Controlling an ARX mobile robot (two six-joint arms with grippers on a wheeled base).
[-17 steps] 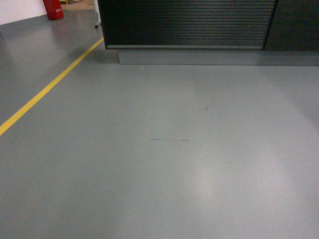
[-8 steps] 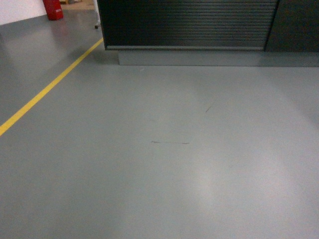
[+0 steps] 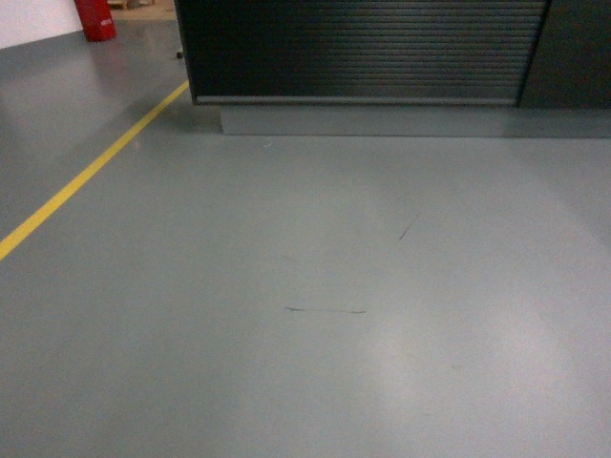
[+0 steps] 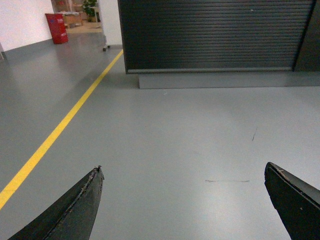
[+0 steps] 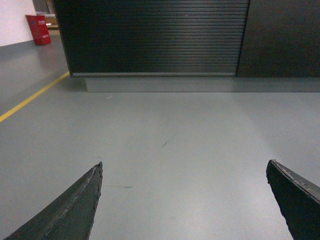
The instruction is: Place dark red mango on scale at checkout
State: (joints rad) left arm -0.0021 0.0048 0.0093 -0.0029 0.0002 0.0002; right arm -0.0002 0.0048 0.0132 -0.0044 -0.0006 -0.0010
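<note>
**Zero mango in view: I'm in the drive-up to the checkout**

Both grippers are spread wide and carry nothing: left gripper (image 4: pixel 182 200) and right gripper (image 5: pixel 184 200) each show only two dark fingertips at the bottom corners, bare grey floor (image 3: pixel 315 286) between them.

Step in hand, as I judge it: approach the checkout (image 3: pixel 363 48). To do it well:
- Square the base to the ribbed front; it sits slightly right of centre in the head view.
- Stay right of the yellow line (image 3: pixel 91 172).
- Stop short of the grey plinth (image 3: pixel 372 120) so the arms have room to lift.
- Tilt the view up early; the counter top is cut off in all three views.

Task things: the dark red mango and the scale are not visible anywhere, so I can't say where either is. The checkout itself reads as dark black-brown, horizontal slats, with a plain dark panel at the right and a red object (image 3: pixel 95 19) far left behind it.
</note>
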